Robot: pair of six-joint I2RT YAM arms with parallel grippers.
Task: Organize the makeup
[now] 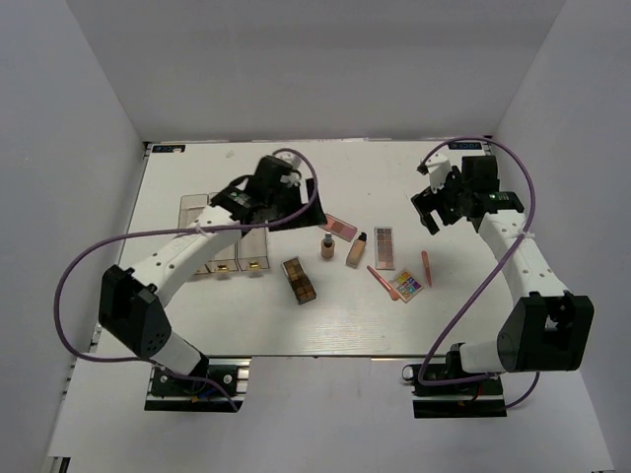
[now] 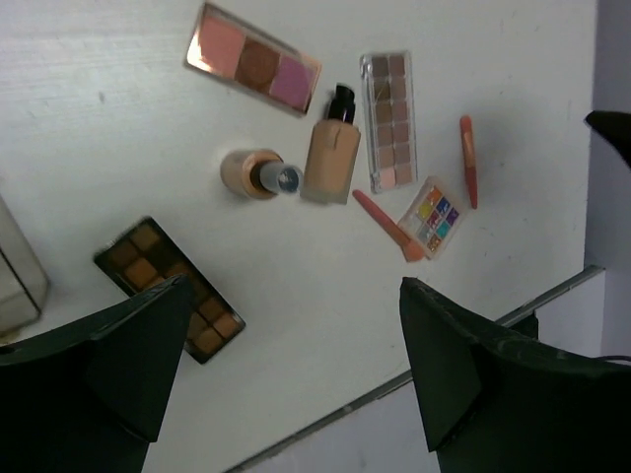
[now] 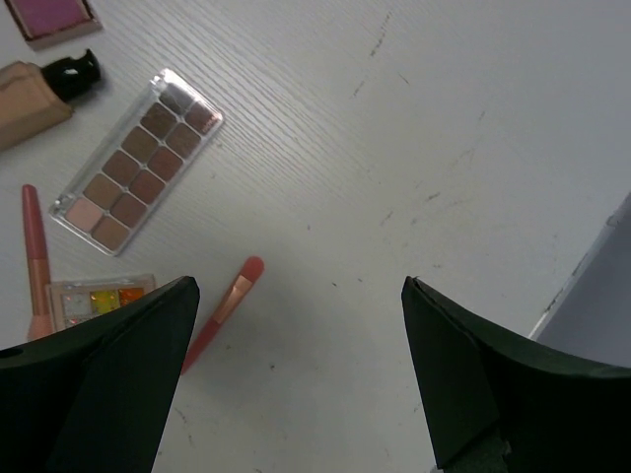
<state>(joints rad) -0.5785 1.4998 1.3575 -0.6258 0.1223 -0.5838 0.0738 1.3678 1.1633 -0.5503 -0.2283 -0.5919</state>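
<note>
Left arm point(image 1: 182, 256), right arm point(image 1: 525, 258): white links, black joints; purple cables point(image 1: 65, 286) alongside (left end effector point(image 2: 296, 286) black, wedge-fingered).

Makeup point(image 1: 356, 250): eight loose pieces in one group.
The pink palette point(image 2: 253, 59) lies flat at the far side. Near it one bottle point(image 2: 253, 173) stands upright, and a second bottle point(image 2: 330, 158) lies on its side, dark cap away. The long brown palette point(image 2: 387, 120) lies beside that. One brush point(image 2: 386, 224) lies just beside the multicolour palette point(image 2: 433, 216), and another brush point(image 2: 467, 161) lies apart. The dark palette point(image 2: 170, 289) lies alone, tilted.
</note>
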